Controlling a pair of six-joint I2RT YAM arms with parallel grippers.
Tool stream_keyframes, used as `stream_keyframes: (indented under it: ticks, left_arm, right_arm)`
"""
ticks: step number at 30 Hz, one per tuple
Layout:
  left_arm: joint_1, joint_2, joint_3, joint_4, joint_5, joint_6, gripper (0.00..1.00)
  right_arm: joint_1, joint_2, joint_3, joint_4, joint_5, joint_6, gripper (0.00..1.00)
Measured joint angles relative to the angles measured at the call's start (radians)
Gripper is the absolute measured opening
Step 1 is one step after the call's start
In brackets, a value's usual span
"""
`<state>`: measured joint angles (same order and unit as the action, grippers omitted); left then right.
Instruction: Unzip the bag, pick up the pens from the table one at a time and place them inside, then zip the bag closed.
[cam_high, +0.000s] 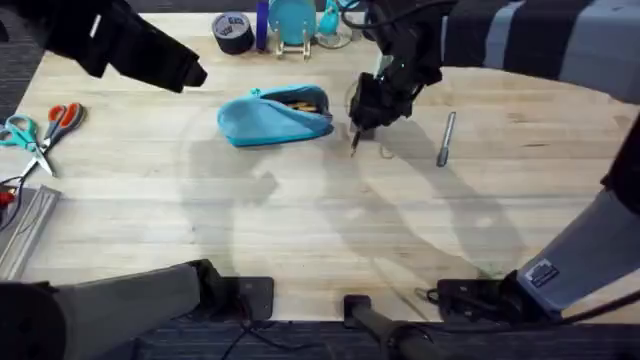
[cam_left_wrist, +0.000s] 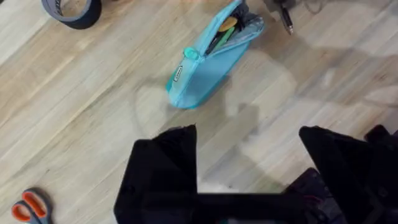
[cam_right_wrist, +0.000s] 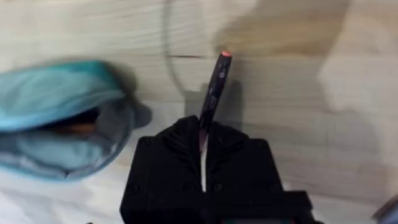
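The light blue bag (cam_high: 272, 118) lies unzipped on the table (cam_high: 300, 220) at mid-back, with coloured items showing in its open mouth (cam_left_wrist: 225, 30). Just right of it, my right gripper (cam_high: 363, 122) is shut on the black pen (cam_high: 354, 145), which hangs tip down a little above the wood. In the right wrist view the pen (cam_right_wrist: 214, 87) sticks out from between the shut fingers (cam_right_wrist: 180, 143), with the bag (cam_right_wrist: 59, 118) beside it. The silver pen (cam_high: 446, 138) lies farther right. My left gripper (cam_high: 190, 72) is raised at the back left, open (cam_left_wrist: 245, 134) and holding nothing.
Orange- and teal-handled scissors (cam_high: 42, 130) lie at the left edge, above a metal strip (cam_high: 25, 232). A black tape roll (cam_high: 232, 32) and a round teal stand (cam_high: 292, 20) sit along the back edge. Bare wood spreads across the middle and front.
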<state>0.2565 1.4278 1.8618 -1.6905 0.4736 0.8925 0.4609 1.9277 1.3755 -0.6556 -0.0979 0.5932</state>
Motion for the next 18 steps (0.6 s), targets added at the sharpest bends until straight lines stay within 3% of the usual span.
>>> stream_keyframes:
  ticks: [12,18]
  left_arm:
    - [0.0,0.0,0.0,0.0,0.0,-0.003,0.995]
    - [0.0,0.0,0.0,0.0,0.0,-0.003,0.995]
  right_arm:
    - [0.005,-0.188,0.079,0.004,-0.015,-0.502,0.033]
    - [0.005,-0.219,0.081,0.006,-0.015,-0.744,0.033]
